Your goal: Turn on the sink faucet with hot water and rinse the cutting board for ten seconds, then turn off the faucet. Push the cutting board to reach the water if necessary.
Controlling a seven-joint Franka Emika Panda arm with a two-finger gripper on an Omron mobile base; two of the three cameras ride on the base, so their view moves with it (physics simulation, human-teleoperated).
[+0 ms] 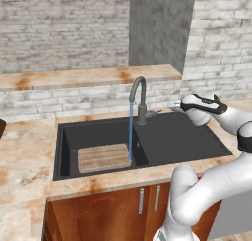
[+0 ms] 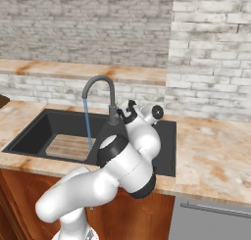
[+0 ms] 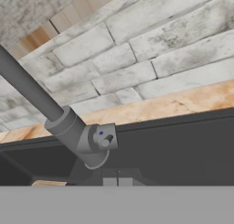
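Water runs from the sink faucet, grazing the cutting board at its right edge below the spout. Gripper, jaws closed and empty, beside the lever: nudging the board under the stream would rinse it better.

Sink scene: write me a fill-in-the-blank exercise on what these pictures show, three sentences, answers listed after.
1. The water runs in a thin blue stream from the spout of the sink faucet, so the tap is turned ____.
2. The cutting board lies flat inside the deep ____ of the sink.
3. The stream comes down at the board's ____ edge in the left base view, not on its middle.

Missing words: on; basin; right
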